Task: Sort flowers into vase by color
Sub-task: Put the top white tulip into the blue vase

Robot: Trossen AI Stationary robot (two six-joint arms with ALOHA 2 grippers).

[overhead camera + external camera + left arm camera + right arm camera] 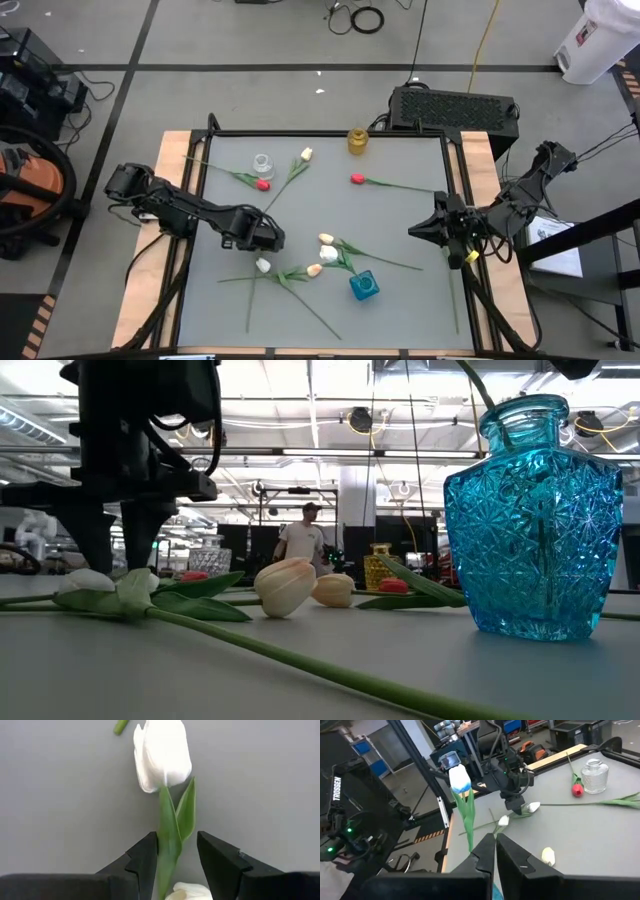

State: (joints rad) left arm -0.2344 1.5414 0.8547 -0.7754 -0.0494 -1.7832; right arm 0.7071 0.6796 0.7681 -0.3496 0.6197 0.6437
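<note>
Left gripper (pixel 175 862) low over the table's (pixel 400 230) near-left area, fingers apart astride a white tulip's (pixel 162 755) stem, not clamped. Right gripper (pixel 415 230) by the right edge, closed, empty. Blue vase (pixel 364 286) near the front edge holds one tulip; other tulips (pixel 325 255) lie scattered on the tabletop.

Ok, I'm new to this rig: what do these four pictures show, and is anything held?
Two robot arms work at a grey table. One picture looks down, one level across the tabletop, two out from the arms' wrists. Red, white and cream tulips lie scattered among a blue vase, a yellow vase and a clear vase. The left gripper is open, astride the stem of a white tulip, not gripping yet. The right gripper is shut at the table's right; whether it holds anything is unclear.
</note>
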